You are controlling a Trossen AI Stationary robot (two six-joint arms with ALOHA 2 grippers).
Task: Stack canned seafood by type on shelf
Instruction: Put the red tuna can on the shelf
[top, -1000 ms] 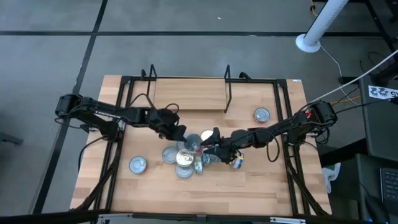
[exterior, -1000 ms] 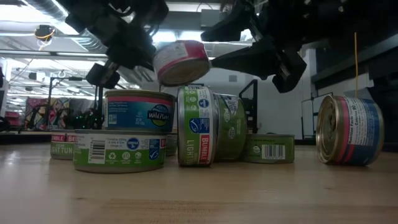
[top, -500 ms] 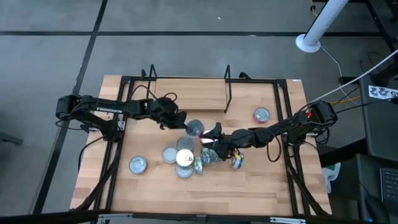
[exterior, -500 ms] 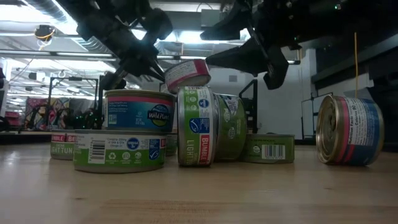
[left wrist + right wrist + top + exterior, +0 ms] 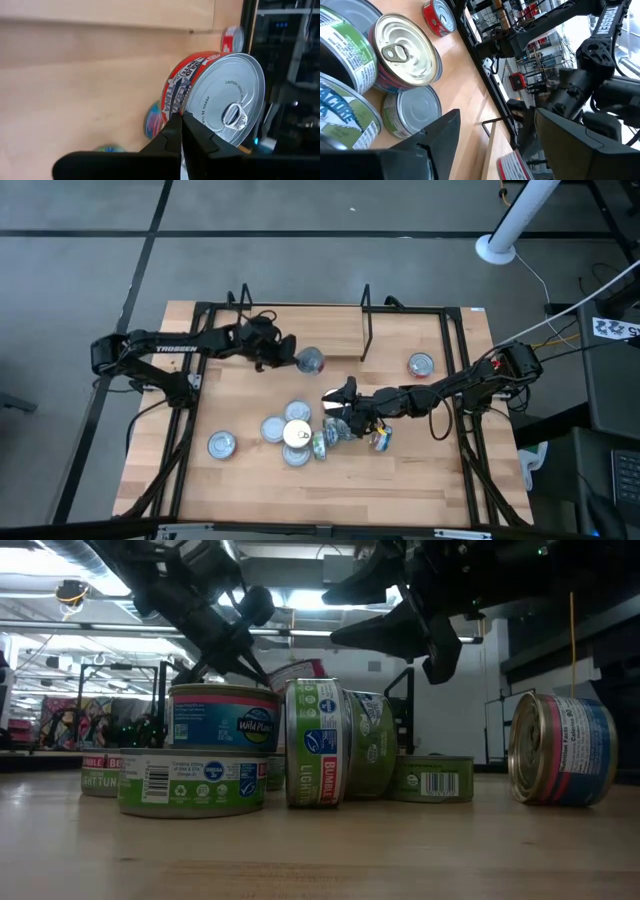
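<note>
About ten visible tins (image 5: 297,434), one shelf (image 5: 304,332)

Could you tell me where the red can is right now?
In the high view, the red can sits in the left tool, left of centre beside the shelf.

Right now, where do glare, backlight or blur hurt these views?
Low view: bright ceiling lights silhouette both arms; the near tabletop is soft. Left wrist view: the red can's shiny lid catches light, and the gripper is a dark blur. High view: evenly lit.
</note>
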